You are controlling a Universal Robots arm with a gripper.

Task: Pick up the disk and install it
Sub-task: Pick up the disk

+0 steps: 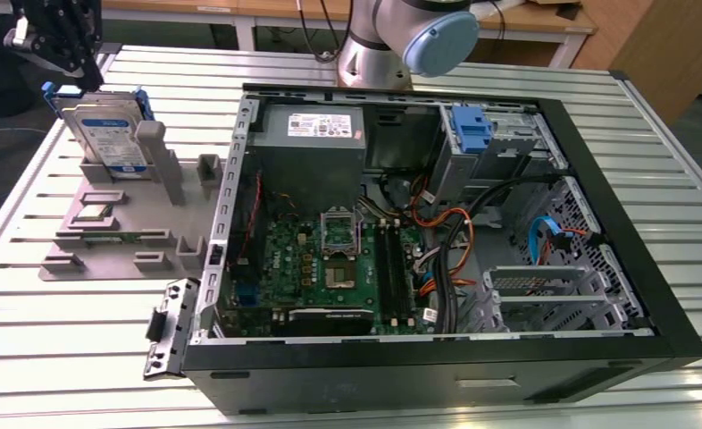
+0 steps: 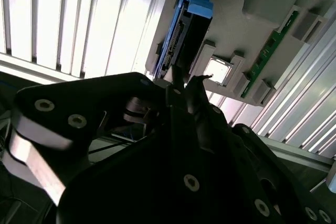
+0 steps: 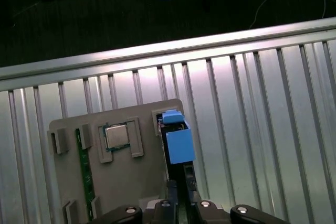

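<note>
The disk [image 1: 104, 132], a silver drive with a white-and-blue label in a blue carrier frame, stands upright on edge in a slot of the grey holder block [image 1: 122, 234], at the exterior view's left, outside the computer case. My black gripper [image 1: 79, 79] hangs right over the disk's top edge, at its far upper corner. In the first wrist view the disk [image 3: 178, 145] is edge-on, its dark edge running down to the gripper [image 3: 178, 203]. In the second wrist view the gripper [image 2: 185, 83] sits at the near end of the disk [image 2: 181, 35].
The open computer case [image 1: 589, 206] lies on the slatted metal table [image 1: 65, 357], with motherboard [image 1: 327, 268], grey power-supply box [image 1: 313, 134] and a blue bracket [image 1: 472, 130] on the drive cage. The holder block also carries a processor chip [image 3: 116, 136] and a green memory stick [image 3: 85, 177].
</note>
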